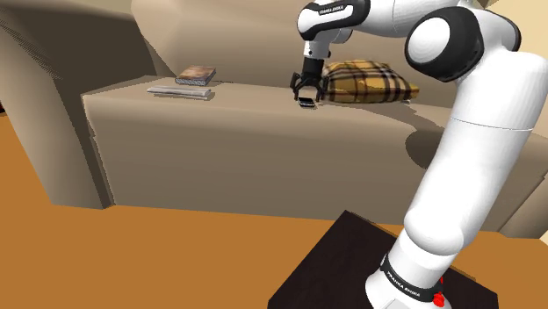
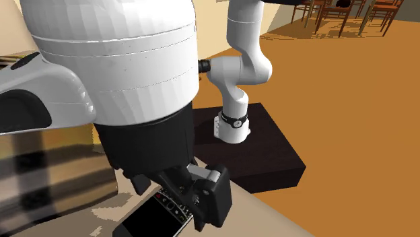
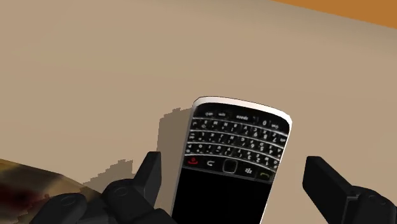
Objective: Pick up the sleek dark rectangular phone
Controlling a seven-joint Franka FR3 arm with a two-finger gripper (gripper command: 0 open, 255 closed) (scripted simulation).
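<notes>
The phone [image 3: 232, 165] is lying flat on the sofa [image 1: 219, 132], upper middle of the shoulder view, beside the pillow [image 1: 369, 81]. The fingers [image 3: 151, 173] are standing open astride it, off-centre. Closing unevenly, they are likely risking shoving it sideways or slipping off its thin edges.

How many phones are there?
1. The phone lies on the tan sofa beside the plaid pillow, with the pincer open around it.

Bare beige seat [image 3: 95, 76] around the phone [image 3: 232, 165], plaid pillow [image 1: 369, 81] just beside the claw [image 1: 306, 97], books [image 1: 195, 75] well apart
</notes>
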